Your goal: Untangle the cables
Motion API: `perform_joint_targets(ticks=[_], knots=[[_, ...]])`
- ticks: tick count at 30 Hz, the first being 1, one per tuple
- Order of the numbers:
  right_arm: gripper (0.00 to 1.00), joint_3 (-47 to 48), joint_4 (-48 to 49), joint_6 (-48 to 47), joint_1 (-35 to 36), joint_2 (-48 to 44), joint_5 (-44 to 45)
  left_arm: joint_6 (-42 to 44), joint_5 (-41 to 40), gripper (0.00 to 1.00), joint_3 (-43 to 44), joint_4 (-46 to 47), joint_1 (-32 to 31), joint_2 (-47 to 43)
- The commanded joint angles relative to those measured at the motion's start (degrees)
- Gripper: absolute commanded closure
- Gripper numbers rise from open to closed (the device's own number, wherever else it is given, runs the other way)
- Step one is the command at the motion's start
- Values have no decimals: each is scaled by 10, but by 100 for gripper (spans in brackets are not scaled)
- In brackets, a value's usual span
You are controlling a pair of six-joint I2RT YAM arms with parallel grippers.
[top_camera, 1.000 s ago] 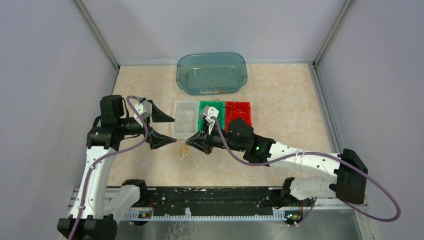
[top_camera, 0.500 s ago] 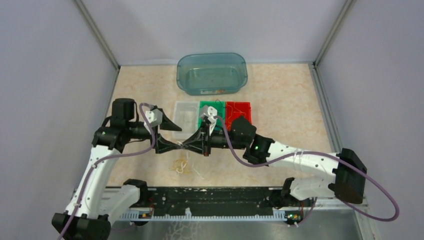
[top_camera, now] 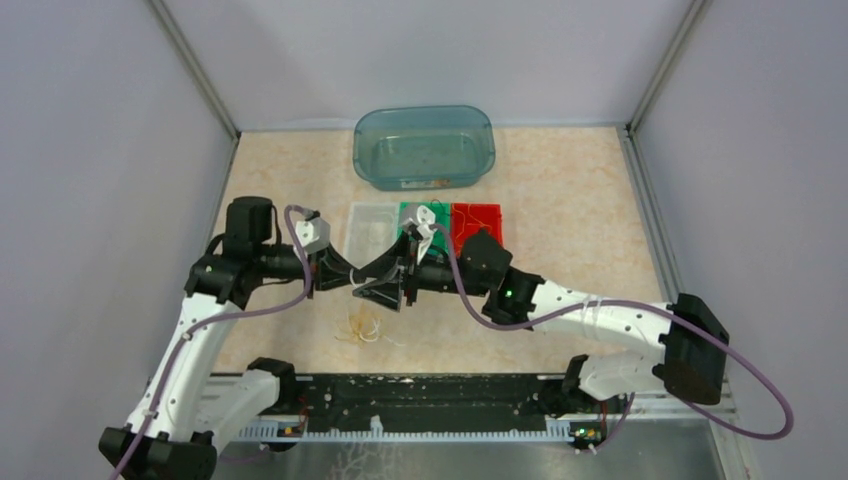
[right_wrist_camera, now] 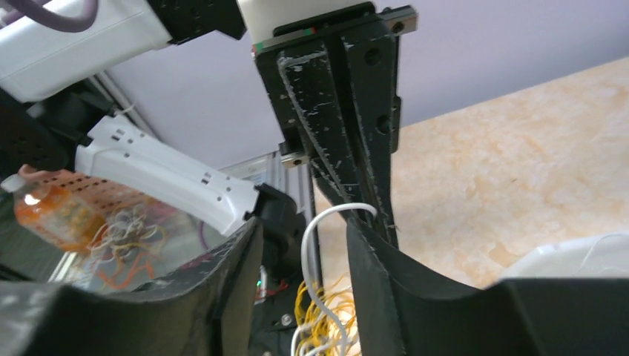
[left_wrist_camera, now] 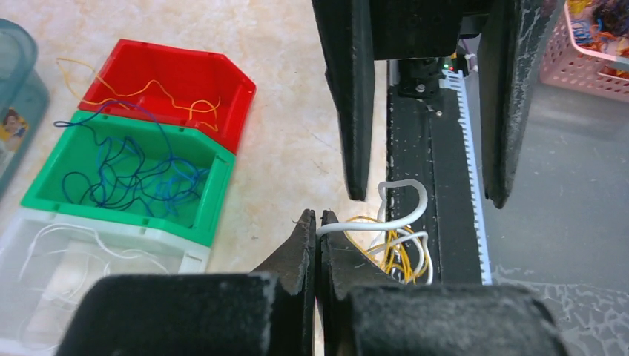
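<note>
Above the table (left_wrist_camera: 297,111), my left end effector (left_wrist_camera: 317,216) pinches a white cable (left_wrist_camera: 363,228); the right end effector (left_wrist_camera: 428,200) is spread. I should pull slowly so yellow cables (left_wrist_camera: 386,256) drop.

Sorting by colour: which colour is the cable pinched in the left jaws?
White cable, clearest in the left wrist view.

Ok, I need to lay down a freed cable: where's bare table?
Bare table right of the red bin, and the back-left corner beside the blue tub. Crowded in front of the clear bin, where left hand and right hand meet by the cable tangle.
</note>
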Motion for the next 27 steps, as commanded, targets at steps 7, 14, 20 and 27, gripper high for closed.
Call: perform_joint_targets(ticks=[7,14,20,27], knots=[[28,-91,138,-3,-8,-45,67,-169,-26,100,29,179,-3,-36],[27,-98,241,11,-6,7,106,-270,-21,100,38,243,-5,-36],[35,-66,264,-10,12,62,152,-329,-27,100,48,276,-5,-34],[44,-105,266,-88,35,86,334,-381,-38,100,77,289,-5,-36]])
